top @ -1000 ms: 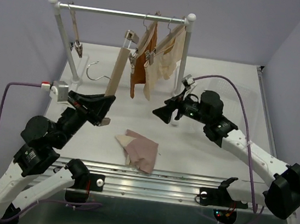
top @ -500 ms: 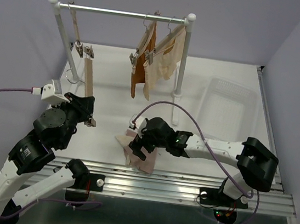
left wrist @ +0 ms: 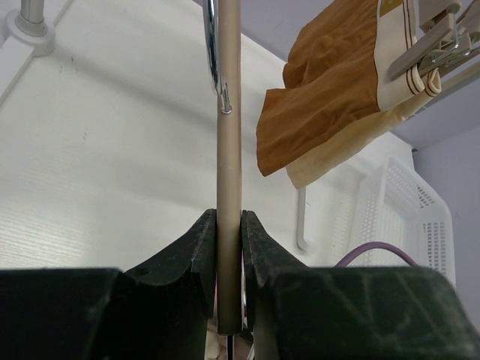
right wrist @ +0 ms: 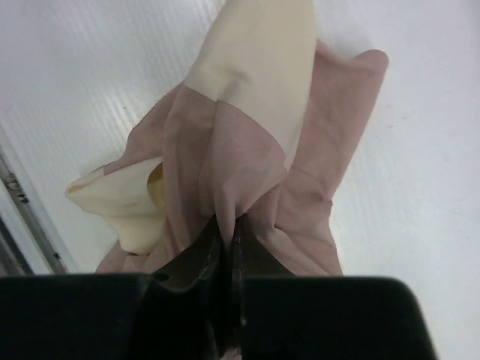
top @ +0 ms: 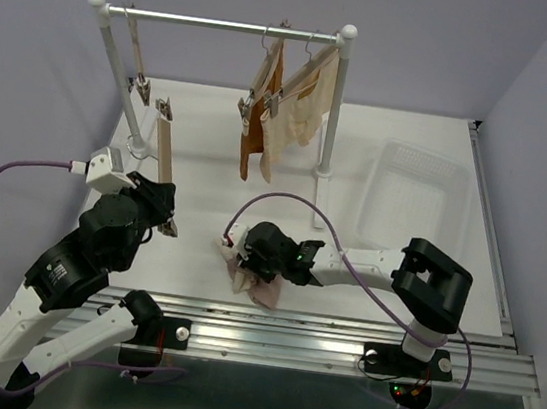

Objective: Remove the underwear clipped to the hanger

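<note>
Pink brief (right wrist: 330, 135) pickup
My right tool (right wrist: 227, 229) is clamped on it, left tool (left wrist: 229, 232) on the bare hanger (left wrist: 229, 150); next, lift clear.

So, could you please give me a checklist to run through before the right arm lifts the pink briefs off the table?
1. Right gripper shut on the pink briefs: ok, fabric pinched between the jaws.
2. Pink briefs free of clips: ok, they lie loose on the table.
3. Left gripper clamped on the bare hanger: ok.
4. Purple cable clear of the rack post: cannot tell, it loops close by.
5. Rust-brown briefs and beige briefs removed: not ok, both hang clipped on the rail.
</note>
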{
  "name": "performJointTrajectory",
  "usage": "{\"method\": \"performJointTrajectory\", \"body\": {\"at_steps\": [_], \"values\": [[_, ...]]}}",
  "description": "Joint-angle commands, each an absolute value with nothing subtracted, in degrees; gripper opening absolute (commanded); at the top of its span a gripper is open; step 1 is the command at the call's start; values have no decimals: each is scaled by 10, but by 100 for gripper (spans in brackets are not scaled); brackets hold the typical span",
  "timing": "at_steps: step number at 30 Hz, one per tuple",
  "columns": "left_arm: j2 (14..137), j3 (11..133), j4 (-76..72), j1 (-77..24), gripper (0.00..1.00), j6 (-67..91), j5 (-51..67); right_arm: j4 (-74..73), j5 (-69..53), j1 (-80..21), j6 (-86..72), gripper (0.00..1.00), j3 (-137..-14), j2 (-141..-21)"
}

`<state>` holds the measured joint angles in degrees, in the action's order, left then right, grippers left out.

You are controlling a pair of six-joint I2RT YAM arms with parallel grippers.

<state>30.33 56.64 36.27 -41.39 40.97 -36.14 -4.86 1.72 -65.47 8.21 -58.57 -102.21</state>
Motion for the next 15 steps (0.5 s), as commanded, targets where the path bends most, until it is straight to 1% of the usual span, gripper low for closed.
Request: {"method": "performJointTrajectory", "body": {"at_steps": [1, 2, 6, 7, 11, 12, 15], "values": [[315, 560, 320, -413, 0, 405, -360, -39, 119, -657, 58, 1, -598, -963], [317, 559, 316, -413, 0, 403, -358, -29, 143, -657, 48, 1, -595, -946], [337, 563, 309, -413, 0, 385, -352, -44, 317, -618, -32, 1, -596, -849], [339, 567, 309, -413, 0, 382, -353, -47, 336, -607, -47, 1, -592, -805], [342, 569, 297, -414, 0, 371, -348, -82, 415, -550, -57, 1, -586, -717], [342, 569, 294, -413, 0, 366, -344, -85, 458, -538, -61, 1, -586, -705], [344, 572, 287, -413, 0, 359, -341, -84, 514, -476, -69, 1, -583, -663]]}}
